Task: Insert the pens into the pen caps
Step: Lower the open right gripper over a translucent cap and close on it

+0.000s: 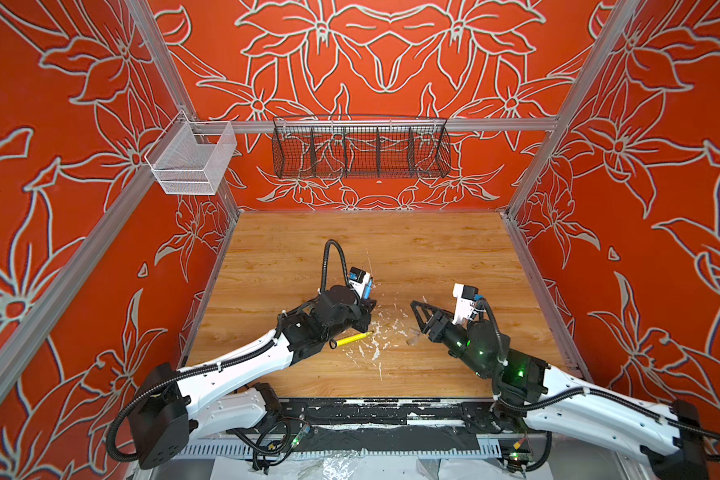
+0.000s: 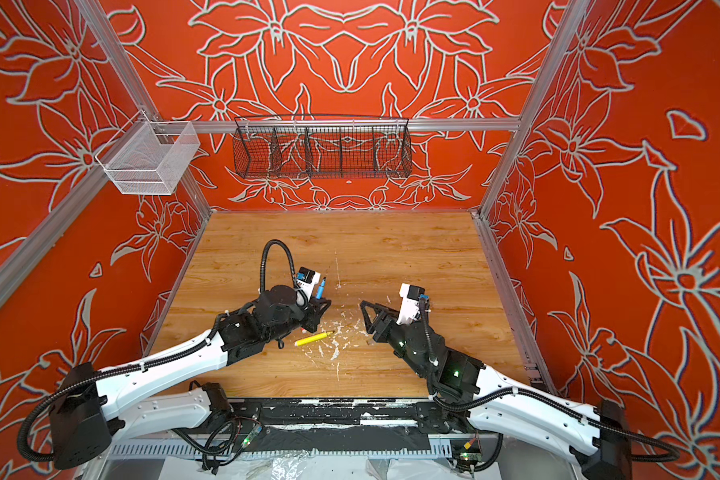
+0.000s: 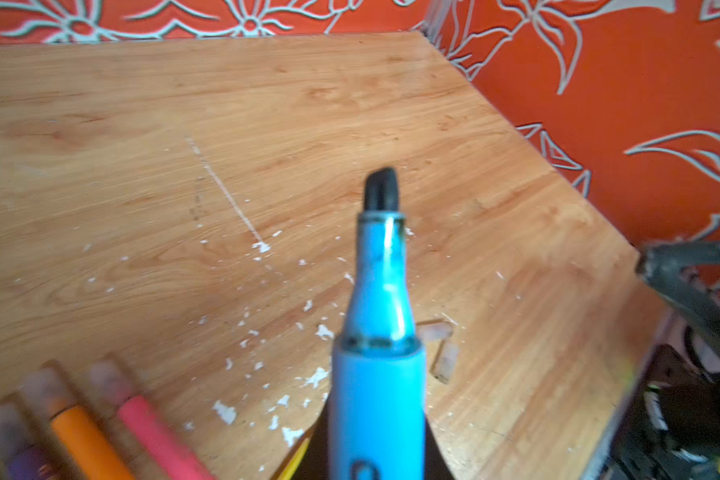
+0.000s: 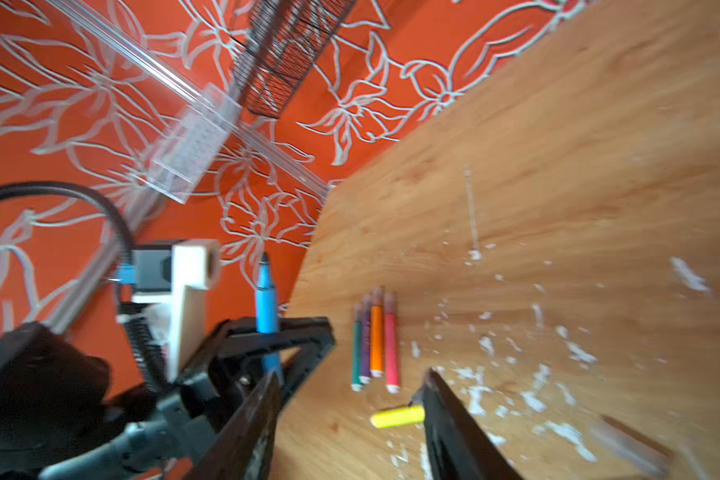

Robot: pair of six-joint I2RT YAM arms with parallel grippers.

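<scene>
My left gripper [image 3: 377, 457] is shut on the blue pen [image 3: 377, 374]. The pen stands upright in it, uncapped, with its black tip bare, and shows in both top views [image 1: 368, 289] [image 2: 321, 288]. My right gripper [image 4: 352, 374] is open with nothing between its fingers, just right of the left gripper [image 1: 368, 309]. A yellow pen [image 1: 352, 338] [image 4: 398, 417] lies uncapped on the table. Green [image 4: 356, 353], purple [image 4: 366, 340], orange [image 4: 376, 336] and pink [image 4: 390, 345] pens lie side by side with caps on. Two loose clear pen caps [image 3: 433, 332] [image 3: 445, 361] lie near the right gripper [image 1: 418, 313].
White flecks of debris [image 1: 377, 332] are scattered over the middle of the wooden table [image 1: 391, 249]. A black wire basket [image 1: 360, 147] hangs on the back wall. A white mesh basket [image 1: 192, 160] hangs at the back left corner. Metal frame rails edge the table.
</scene>
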